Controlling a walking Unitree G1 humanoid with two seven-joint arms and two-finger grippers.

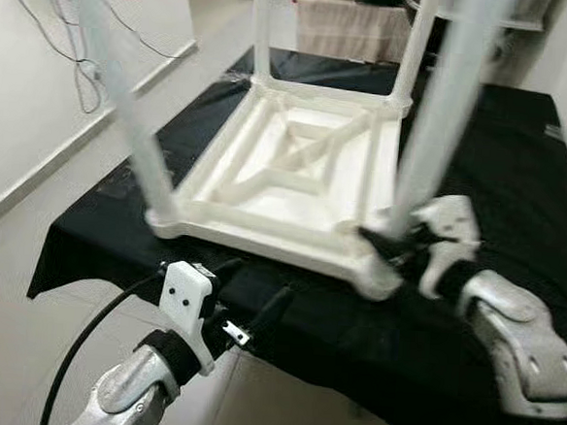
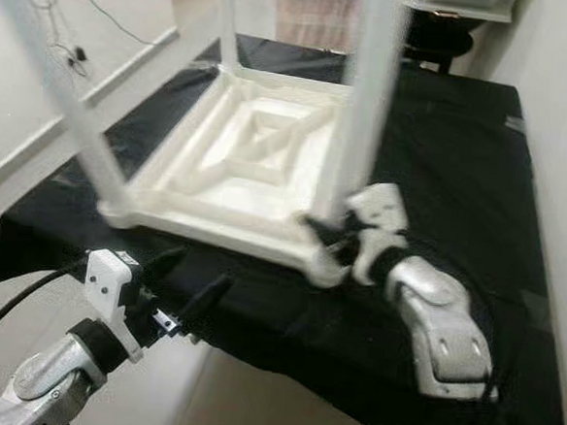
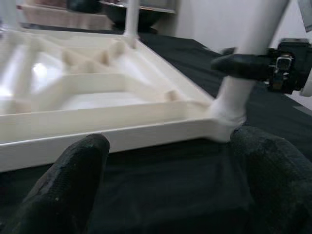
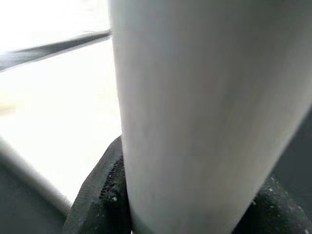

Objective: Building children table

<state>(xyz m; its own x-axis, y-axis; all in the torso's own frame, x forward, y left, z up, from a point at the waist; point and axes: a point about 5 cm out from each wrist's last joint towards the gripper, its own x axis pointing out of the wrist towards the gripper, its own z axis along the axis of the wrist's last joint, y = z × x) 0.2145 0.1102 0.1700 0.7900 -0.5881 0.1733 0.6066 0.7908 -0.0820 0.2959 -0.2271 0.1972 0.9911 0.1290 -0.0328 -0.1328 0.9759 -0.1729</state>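
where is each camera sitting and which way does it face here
Left eye, right eye: head, looking down at the upturned white table on black cloth; both arms show.
Left wrist: along the open left gripper toward the table edge; shares the right gripper with the head views.
Right wrist: close on the table leg it grips.

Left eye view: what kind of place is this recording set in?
Probably a room in a home used as a work area. A table under a black cloth holds an upturned white children's table; pale floor with loose cables runs along a white wall. The right gripper grips one leg.
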